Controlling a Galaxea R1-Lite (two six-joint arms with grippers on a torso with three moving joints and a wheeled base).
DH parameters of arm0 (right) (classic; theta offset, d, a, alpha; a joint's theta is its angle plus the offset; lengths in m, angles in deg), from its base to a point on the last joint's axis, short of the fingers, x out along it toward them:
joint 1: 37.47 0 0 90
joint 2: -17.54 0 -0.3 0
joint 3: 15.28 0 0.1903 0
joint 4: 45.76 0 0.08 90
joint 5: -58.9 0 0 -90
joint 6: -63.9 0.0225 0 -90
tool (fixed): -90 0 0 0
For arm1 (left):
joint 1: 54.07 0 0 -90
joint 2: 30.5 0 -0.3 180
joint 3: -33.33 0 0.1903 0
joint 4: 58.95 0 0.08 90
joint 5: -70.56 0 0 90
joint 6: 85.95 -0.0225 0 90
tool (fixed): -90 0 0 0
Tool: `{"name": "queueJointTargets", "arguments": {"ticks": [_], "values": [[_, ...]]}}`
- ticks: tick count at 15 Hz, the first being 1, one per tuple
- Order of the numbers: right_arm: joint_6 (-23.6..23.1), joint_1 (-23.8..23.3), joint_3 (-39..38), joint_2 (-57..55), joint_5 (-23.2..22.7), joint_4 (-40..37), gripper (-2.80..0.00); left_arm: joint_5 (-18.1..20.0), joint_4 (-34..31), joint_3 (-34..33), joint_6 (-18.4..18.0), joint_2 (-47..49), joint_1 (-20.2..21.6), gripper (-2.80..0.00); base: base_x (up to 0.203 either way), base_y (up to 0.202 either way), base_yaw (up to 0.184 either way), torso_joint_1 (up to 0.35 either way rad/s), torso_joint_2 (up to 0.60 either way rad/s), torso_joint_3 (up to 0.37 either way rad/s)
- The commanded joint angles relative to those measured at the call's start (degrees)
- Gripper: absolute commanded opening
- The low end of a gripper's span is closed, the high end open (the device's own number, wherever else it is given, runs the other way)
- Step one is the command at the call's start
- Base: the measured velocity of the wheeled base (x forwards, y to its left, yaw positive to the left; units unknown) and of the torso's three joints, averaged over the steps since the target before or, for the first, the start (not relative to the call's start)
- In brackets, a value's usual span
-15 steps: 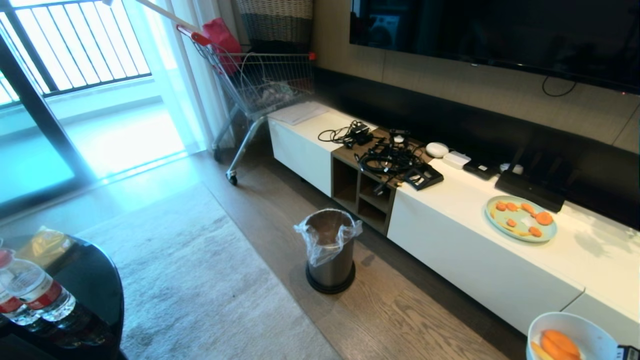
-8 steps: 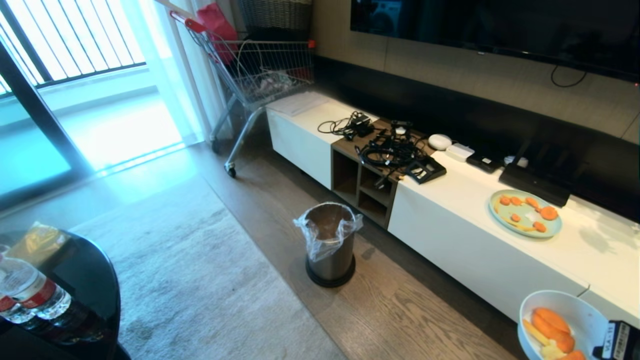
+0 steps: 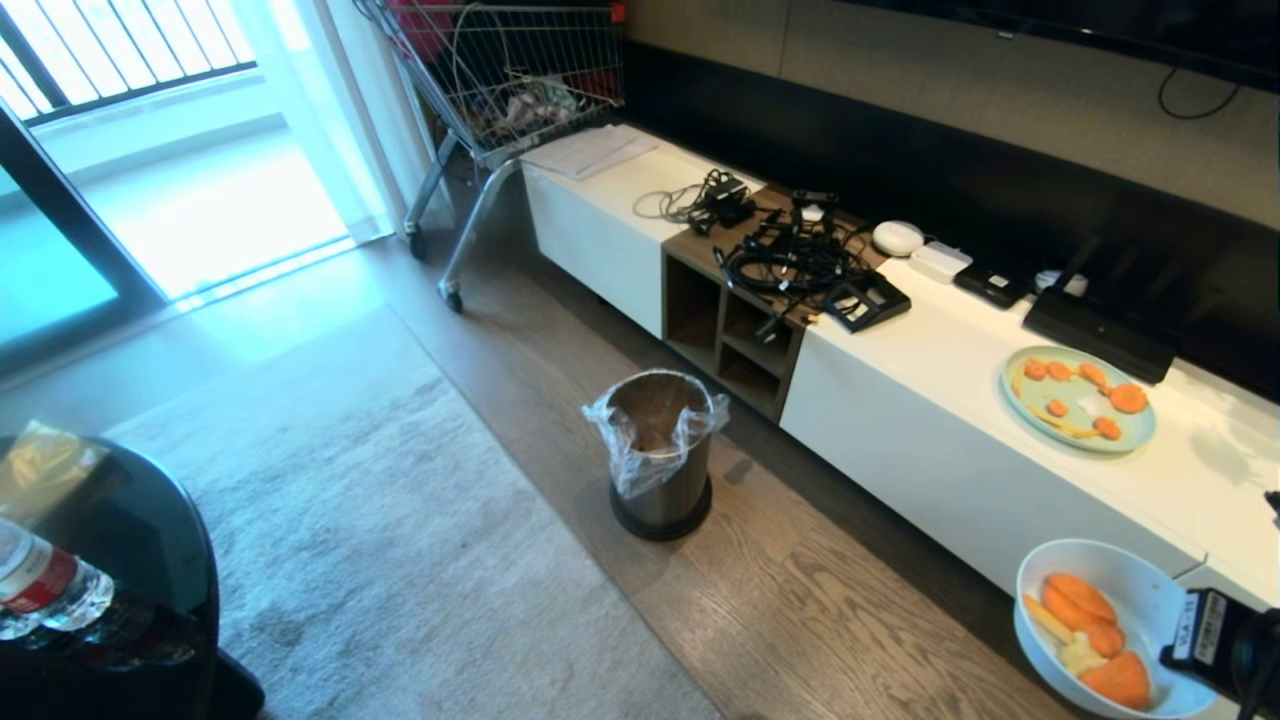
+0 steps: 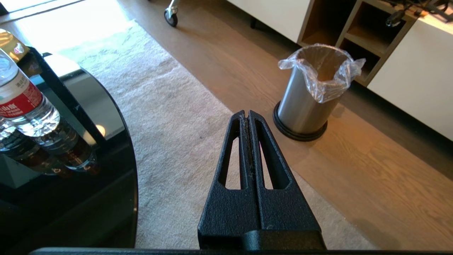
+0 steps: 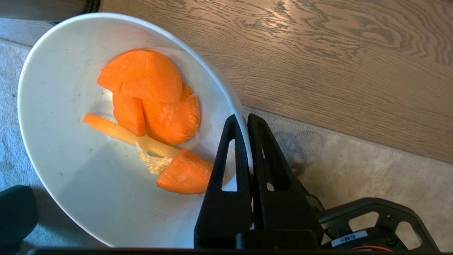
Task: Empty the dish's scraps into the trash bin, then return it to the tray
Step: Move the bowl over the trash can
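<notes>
The dish (image 3: 1105, 630) sits at the lower right of the head view, held over the floor well apart from the bin (image 3: 657, 450) at mid-frame. The right pincer (image 5: 244, 122) pinches only its thin rim, so the glossy bowl could slip or tilt early and spill the scraps (image 5: 152, 117) onto the wood floor or rug (image 3: 400, 560). It is round, white and deep, with orange slices and pale yellow pieces heaped on one side. The left pincer (image 4: 246, 117), pressed together and empty, hangs above the rug.

Bright daylight from the window (image 3: 150, 130), floor glare (image 3: 230, 240), sharp focus throughout.
</notes>
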Motion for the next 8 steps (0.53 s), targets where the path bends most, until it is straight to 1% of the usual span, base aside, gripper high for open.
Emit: {"name": "queueJointTargets", "arguments": {"ticks": [1, 6, 8], "values": [[0.20, 0.09, 1.55, -1.71, 0.08, -0.11, -2.80, -0.02, 0.01, 0.00, 0.03, -0.02, 0.00, -2.80, 0.000, 0.000, 0.000, 0.001, 0.01, -0.205], [-1.21, 0.24, 8.88, -8.24, 0.20, -0.08, -2.80, -0.02, 0.01, 0.00, 0.03, -0.02, 0.00, -2.80, 0.000, 0.000, 0.000, 0.003, 0.00, -0.196], [-1.32, 0.56, 11.52, -10.37, 0.37, 1.24, -2.80, -0.02, 0.01, 0.00, -0.05, -0.02, 0.00, -2.80, 0.000, 0.000, 0.000, 0.002, 0.00, -0.191]]}}
